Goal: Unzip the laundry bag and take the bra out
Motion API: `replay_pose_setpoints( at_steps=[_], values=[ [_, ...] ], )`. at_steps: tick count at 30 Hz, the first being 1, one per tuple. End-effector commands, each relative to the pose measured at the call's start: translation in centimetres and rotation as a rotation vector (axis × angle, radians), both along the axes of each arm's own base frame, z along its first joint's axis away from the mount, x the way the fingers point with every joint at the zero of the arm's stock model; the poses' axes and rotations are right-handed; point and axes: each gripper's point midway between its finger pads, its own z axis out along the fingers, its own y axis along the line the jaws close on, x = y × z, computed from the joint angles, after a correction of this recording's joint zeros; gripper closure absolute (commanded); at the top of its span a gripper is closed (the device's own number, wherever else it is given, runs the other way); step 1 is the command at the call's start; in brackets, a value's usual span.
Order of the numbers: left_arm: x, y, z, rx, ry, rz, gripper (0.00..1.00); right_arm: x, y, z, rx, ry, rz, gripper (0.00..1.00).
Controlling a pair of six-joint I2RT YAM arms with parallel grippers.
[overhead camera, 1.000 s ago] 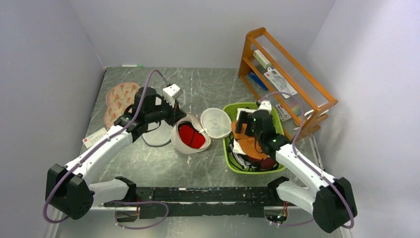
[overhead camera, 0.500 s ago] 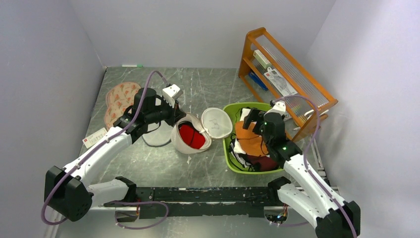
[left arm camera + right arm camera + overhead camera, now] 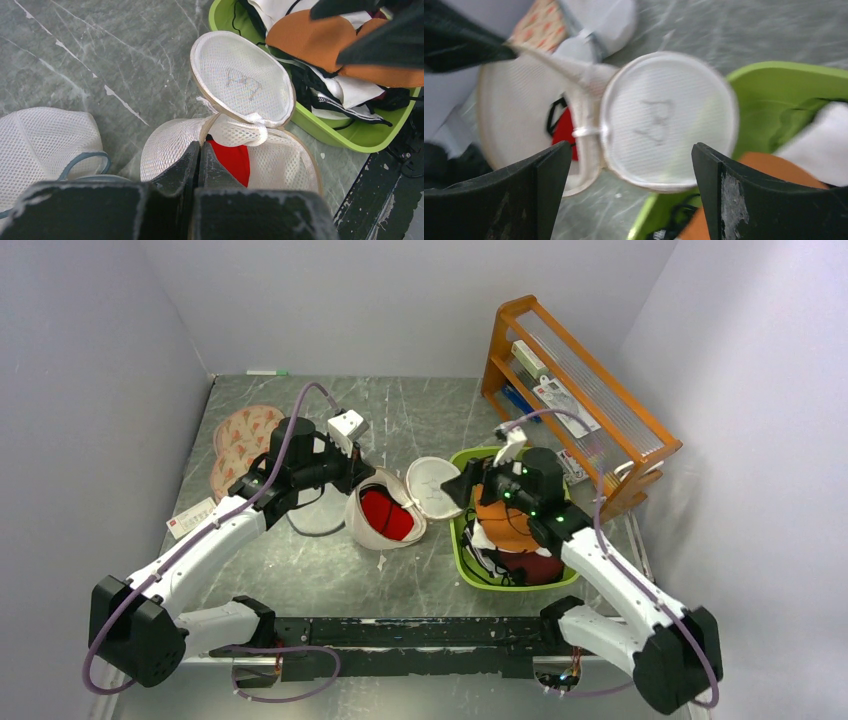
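The round cream mesh laundry bag (image 3: 385,512) lies open at mid-table, its lid (image 3: 428,486) with the dark mark swung right against the green basket. The red bra (image 3: 386,514) shows inside the lower half, also in the left wrist view (image 3: 234,161) and the right wrist view (image 3: 564,134). My left gripper (image 3: 357,478) is shut on the bag's rim at its left edge (image 3: 199,150). My right gripper (image 3: 462,487) is open and empty, over the basket's left rim, facing the lid (image 3: 668,117).
A green basket (image 3: 462,558) of mixed clothes sits right of the bag, with orange cloth (image 3: 505,520) on top. A white mesh bag (image 3: 318,512) and a pink patterned bag (image 3: 240,440) lie to the left. A wooden rack (image 3: 575,390) stands at the back right.
My right gripper has swung left from over the basket toward the bag's lid. The lid has shifted slightly left. My left gripper has held still on the bag rim.
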Motion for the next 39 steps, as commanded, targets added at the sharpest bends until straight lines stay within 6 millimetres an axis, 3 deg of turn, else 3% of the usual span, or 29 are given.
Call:
replay_pose_setpoints(
  at_steps=[1, 6, 8, 11, 13, 20, 25, 29, 32, 39],
  values=[
    [0.1, -0.1, 1.5, -0.009, -0.050, -0.003, 0.93, -3.1, 7.1, 1.6, 0.115, -0.016, 0.323, 0.14],
    [0.1, -0.2, 1.3, -0.006, -0.044, -0.007, 0.93, -4.6, 13.9, -0.9, -0.023, 0.016, 0.397, 0.30],
    [0.0, -0.2, 1.3, -0.005, -0.043, -0.008, 0.93, -4.1, 15.4, -2.2, -0.079, 0.032, 0.355, 0.36],
    [0.0, -0.1, 1.4, -0.007, -0.052, -0.004, 0.93, -2.9, 16.6, -3.4, -0.075, 0.076, 0.274, 0.56],
    [0.0, -0.2, 1.5, -0.009, -0.054, -0.004, 0.93, -2.5, 17.5, -3.8, -0.038, 0.083, 0.264, 0.60],
    [-0.1, -0.2, 1.6, -0.015, -0.054, -0.008, 0.93, -0.9, 19.7, -5.4, 0.085, 0.110, 0.140, 0.59],
    [-0.2, -0.5, 1.6, -0.021, -0.045, -0.021, 0.93, -1.9, 21.2, -6.6, 0.131, 0.082, 0.078, 0.59],
    [-0.3, -0.5, 1.8, -0.029, -0.048, -0.025, 0.93, -2.2, 21.6, -8.7, 0.145, 0.112, 0.059, 0.57],
    [-0.4, -0.7, 2.0, -0.037, -0.050, -0.034, 0.93, -2.1, 21.6, -10.7, 0.150, 0.129, 0.045, 0.53],
    [-0.6, -1.0, 1.8, -0.047, -0.034, -0.047, 0.93, -1.7, 22.1, -15.7, 0.046, 0.186, 0.043, 0.31]
  ],
)
